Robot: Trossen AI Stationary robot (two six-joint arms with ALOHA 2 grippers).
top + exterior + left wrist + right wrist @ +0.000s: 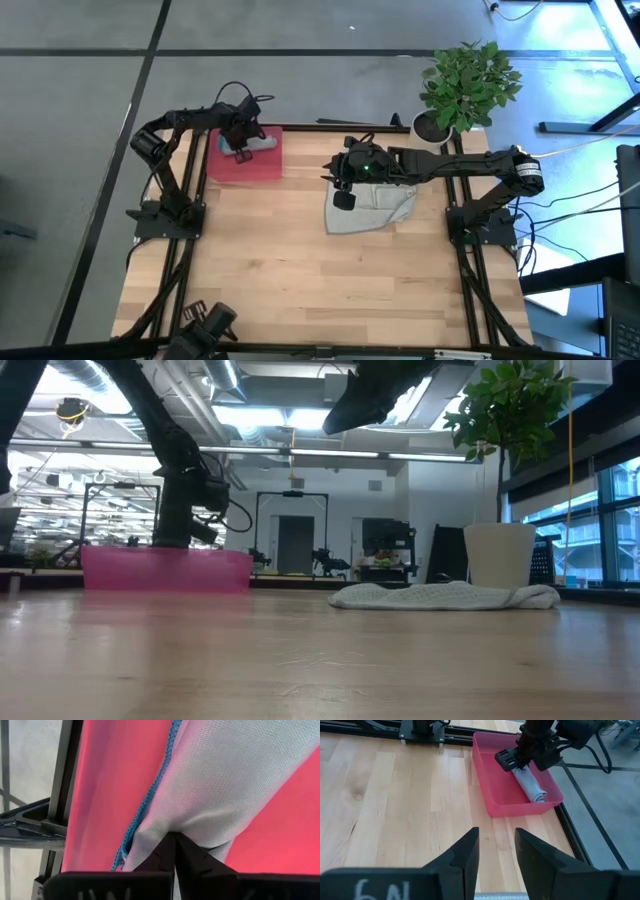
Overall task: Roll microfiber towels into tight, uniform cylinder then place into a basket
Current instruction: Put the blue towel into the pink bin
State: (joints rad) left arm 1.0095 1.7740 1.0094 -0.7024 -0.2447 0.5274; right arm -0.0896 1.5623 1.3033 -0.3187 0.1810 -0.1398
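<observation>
Inside the basket (244,160), the left pincer (241,150) pinched the rolled blue towel (531,785). The right pincer (345,192) hung spread above the grey towel (370,208), which lay mostly flat on the tabletop (320,280) beside the basket.

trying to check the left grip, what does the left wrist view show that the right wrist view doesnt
Only the left wrist view shows the left gripper shut on the rolled towel, and the blue edge stitching. Only the right wrist view shows the whole red tray, the wooden table and the open right gripper. Both show the roll lying in the tray.
</observation>
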